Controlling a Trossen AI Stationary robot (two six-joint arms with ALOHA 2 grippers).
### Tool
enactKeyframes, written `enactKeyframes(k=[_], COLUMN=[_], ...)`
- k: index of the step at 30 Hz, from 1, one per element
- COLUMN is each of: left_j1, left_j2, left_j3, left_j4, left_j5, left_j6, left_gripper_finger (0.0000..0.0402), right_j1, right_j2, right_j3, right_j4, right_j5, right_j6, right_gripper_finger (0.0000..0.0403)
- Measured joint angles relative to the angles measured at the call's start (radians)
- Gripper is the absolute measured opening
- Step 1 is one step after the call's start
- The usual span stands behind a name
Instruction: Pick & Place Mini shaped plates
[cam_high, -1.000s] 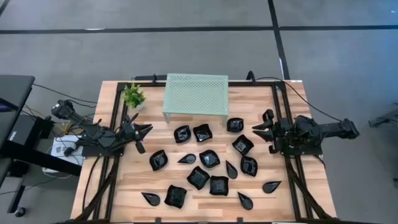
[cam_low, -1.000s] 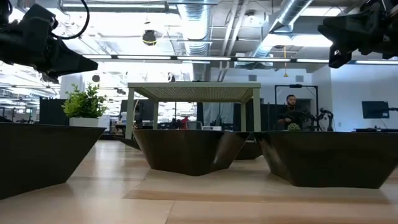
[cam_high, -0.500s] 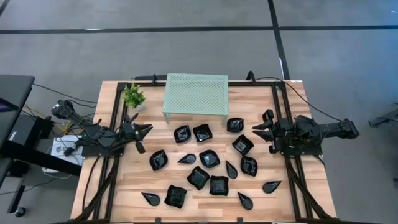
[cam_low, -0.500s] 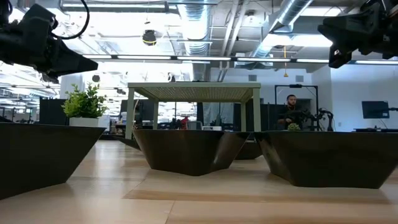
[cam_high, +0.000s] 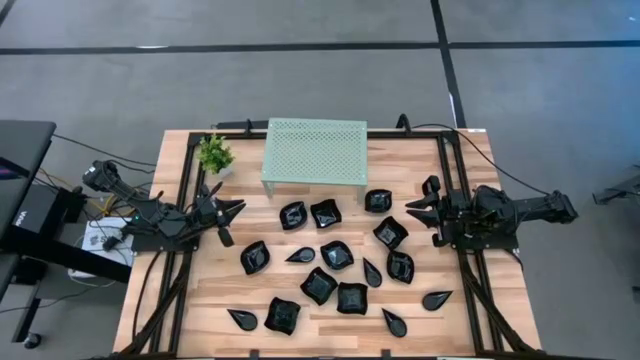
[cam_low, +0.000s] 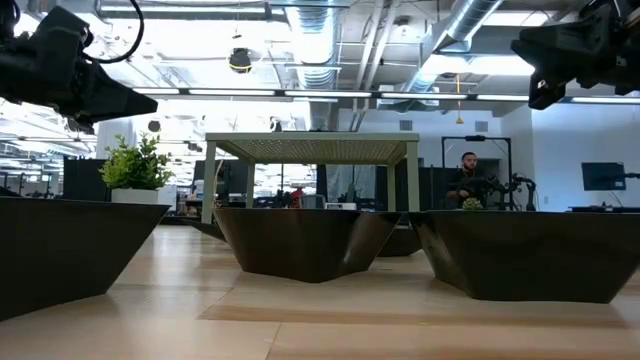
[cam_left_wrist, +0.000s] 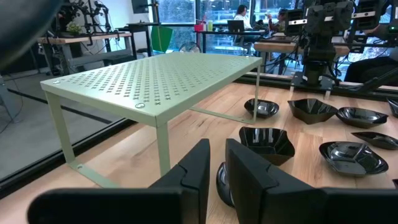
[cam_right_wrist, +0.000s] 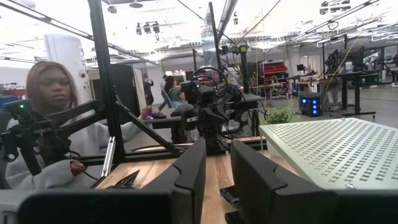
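Worktop (cam_high: 200, 300): you have a pale wooden surface in a black frame on a grey floor.
Rack (cam_high: 315, 150): one pale green perforated stand at 12 o'clock.
Plant (cam_high: 214, 153): one, at 11 o'clock.
Mini plates (cam_high: 337, 255): you can count fifteen black ones, spread from centre to 6 o'clock.
Left gripper (cam_high: 232, 211): at 9 o'clock, fingers slightly apart, grasping nothing.
Right gripper (cam_high: 414, 211): at 3 o'clock, fingers slightly apart, grasping nothing.
People (cam_right_wrist: 53, 130): several, beyond the worktop.
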Motion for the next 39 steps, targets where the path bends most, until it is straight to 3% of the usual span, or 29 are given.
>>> enactKeyframes(k=[33,39], left_j1=[0.000,0.000], left_j2=[0.000,0.000], left_j3=[0.000,0.000], left_j4=[0.000,0.000], left_j5=[0.000,-0.002], left_j6=[0.000,0.062], left_gripper_finger=[0.0053,0.0053], right_j1=[0.000,0.000], right_j2=[0.000,0.000], right_j3=[0.000,0.000], right_j4=[0.000,0.000], right_j5=[0.000,0.000], right_j6=[0.000,0.000], right_gripper_finger=[0.0071,0.0071])
